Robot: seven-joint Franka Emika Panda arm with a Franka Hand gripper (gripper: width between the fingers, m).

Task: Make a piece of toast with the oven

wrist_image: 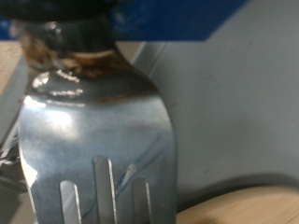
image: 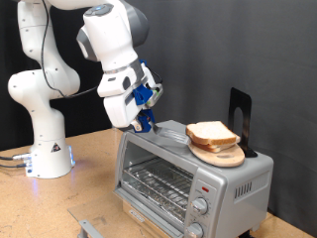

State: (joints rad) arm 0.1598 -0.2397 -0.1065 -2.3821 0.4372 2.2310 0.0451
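Two slices of toast [image: 210, 133] lie on a round wooden board [image: 224, 156] on top of the silver oven [image: 238, 183], at the exterior view's right. My gripper [image: 145, 102] hangs over the oven's left top edge, shut on a spatula [image: 149, 95]. The spatula's metal blade [image: 170, 129] reaches toward the board, just left of the toast. In the wrist view the slotted blade [wrist_image: 93, 131] fills the picture, with the board's edge [wrist_image: 252, 205] beyond it. The toast is out of the wrist view. The oven's wire rack [image: 157, 180] shows through its front.
A black upright stand [image: 241, 109] rises behind the board on the oven top. Two knobs [image: 201, 208] and a red light [image: 206, 186] sit on the oven's right front. The arm's white base [image: 48, 159] stands at the left on the wooden table [image: 59, 203].
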